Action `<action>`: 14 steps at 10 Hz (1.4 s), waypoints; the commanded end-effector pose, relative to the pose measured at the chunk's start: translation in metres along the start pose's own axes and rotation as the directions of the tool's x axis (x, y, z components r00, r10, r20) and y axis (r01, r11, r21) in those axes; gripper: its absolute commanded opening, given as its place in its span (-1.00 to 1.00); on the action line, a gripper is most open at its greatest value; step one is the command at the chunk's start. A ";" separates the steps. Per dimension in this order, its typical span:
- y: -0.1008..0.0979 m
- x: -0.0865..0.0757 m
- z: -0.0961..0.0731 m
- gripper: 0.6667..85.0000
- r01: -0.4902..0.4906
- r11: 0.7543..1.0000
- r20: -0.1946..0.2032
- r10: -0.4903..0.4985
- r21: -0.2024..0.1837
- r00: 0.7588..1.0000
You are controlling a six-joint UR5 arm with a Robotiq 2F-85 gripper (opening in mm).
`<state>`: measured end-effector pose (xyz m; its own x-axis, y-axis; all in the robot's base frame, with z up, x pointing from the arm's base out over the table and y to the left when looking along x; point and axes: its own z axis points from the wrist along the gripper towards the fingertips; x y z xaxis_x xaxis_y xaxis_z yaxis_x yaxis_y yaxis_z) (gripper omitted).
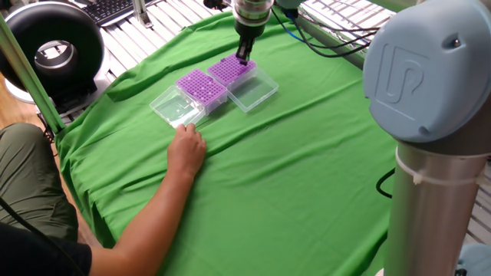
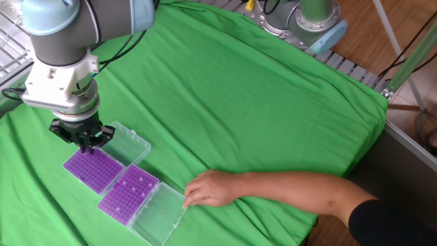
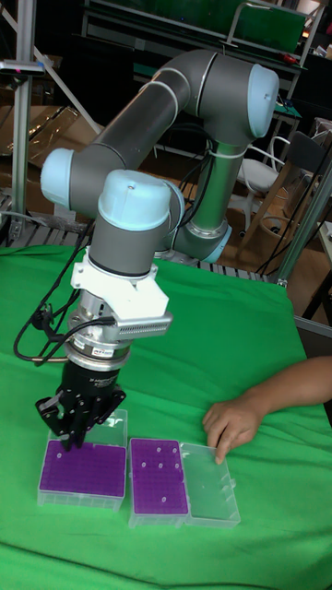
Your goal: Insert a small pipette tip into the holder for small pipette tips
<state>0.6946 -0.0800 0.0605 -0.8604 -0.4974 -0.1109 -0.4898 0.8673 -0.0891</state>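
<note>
Hovering low over the holder for small pipette tips [image 3: 81,468], right at its corner farthest from the neighbouring rack [image 3: 158,474], gripper [image 3: 70,444] pointed straight down with fingers drawn close together. Whether a pipette tip sits pinched between them cannot be told: too fine to make out in any view. Same picture from the other fixed view: gripper [image 2: 85,142] above the holder's [image 2: 93,169] edge nearest its open clear lid [image 2: 126,142], fingertips just clear of the purple grid or barely touching it, hard to call. Holder directly beneath the fingers, so the coming move looks purely vertical, long axis of any tip in line with the holes, straight down. Neighbouring rack just beside the holder, with its own clear lid [image 3: 209,479] folded flat on the far side from it. Person's hand [image 3: 231,424] resting on the green cloth [image 3: 231,350] near that second lid, well clear of the gripper. From one fixed view, gripper [image 1: 243,57] over the holder [image 1: 231,69], nothing in the way.
</note>
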 end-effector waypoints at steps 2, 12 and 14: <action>0.059 -0.016 -0.009 -0.47 -0.194 0.979 -0.063 0.190 -0.068 0.980; 0.123 -0.044 -0.002 -0.47 -0.348 0.935 -0.099 0.341 -0.065 0.935; 0.120 -0.046 0.001 -0.47 -0.345 0.936 -0.095 0.339 -0.063 0.936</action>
<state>0.6726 0.0430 0.0557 -0.9828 -0.1817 -0.0339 -0.1820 0.9833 0.0081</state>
